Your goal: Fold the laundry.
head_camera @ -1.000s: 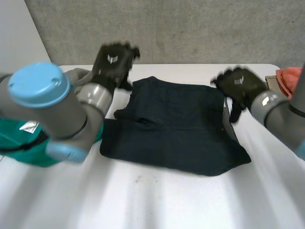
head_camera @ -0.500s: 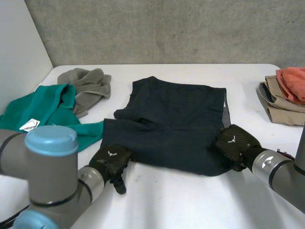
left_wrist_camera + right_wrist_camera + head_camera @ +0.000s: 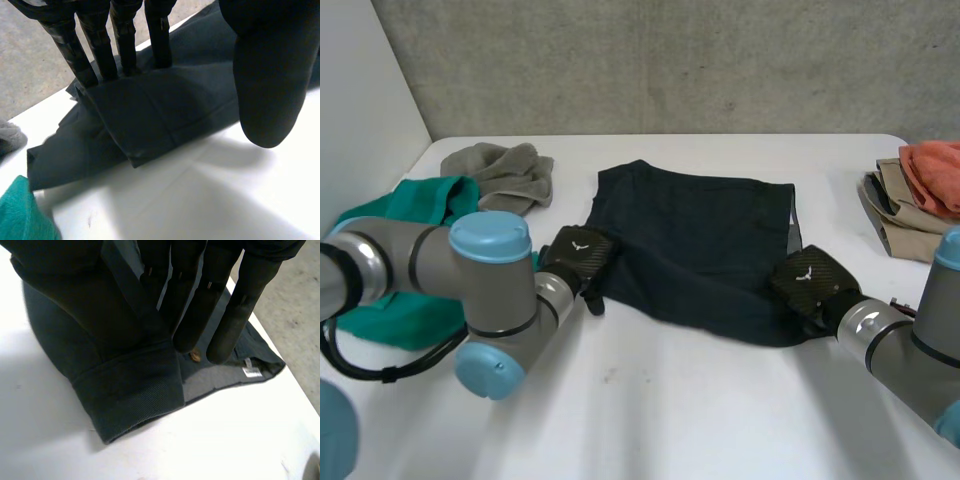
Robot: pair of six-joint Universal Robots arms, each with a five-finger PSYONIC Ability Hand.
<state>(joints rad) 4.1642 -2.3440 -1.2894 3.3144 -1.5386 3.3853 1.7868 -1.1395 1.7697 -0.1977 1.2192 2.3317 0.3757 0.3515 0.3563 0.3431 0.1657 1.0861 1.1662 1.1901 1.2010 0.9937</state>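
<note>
table (image 3: 720, 420) under the shirt (image 3: 700, 235), near hem lifted. right hand (image 3: 807, 282) at shirt's near right corner, thumb and fingers pinching it; left hand (image 3: 575, 255) at near left corner, grip cannot be told. shirt's far edge lies beyond both hands.

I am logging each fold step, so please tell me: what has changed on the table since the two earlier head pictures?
Both hands came from the far side to the near edge of the dark garment, took hold of it and now carry it toward the far edge: left hand at the left corner, right hand at the right. The green cloth, grey cloth and folded pile stayed put.
</note>
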